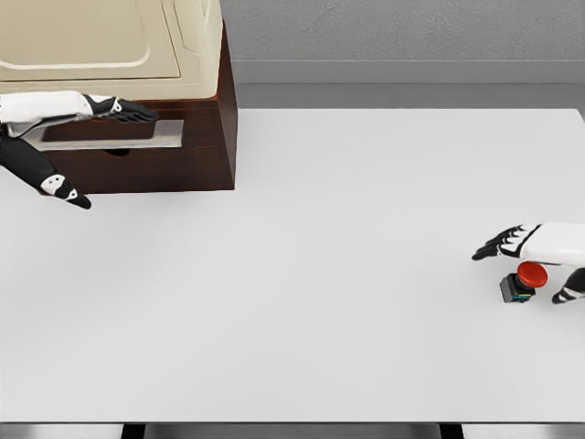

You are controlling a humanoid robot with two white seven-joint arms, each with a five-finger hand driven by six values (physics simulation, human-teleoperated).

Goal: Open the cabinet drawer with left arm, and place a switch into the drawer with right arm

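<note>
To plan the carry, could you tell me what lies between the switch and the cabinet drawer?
Only bare white table separates the switch from the drawer, per the head view.

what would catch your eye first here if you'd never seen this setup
Probably the switch with its bright red button, near the right edge of the white table, with the right hand spread just over it and not yet closed. Next, the dark brown cabinet at the upper left, where the left hand reaches across to the metal drawer handle, fingers extended.
</note>
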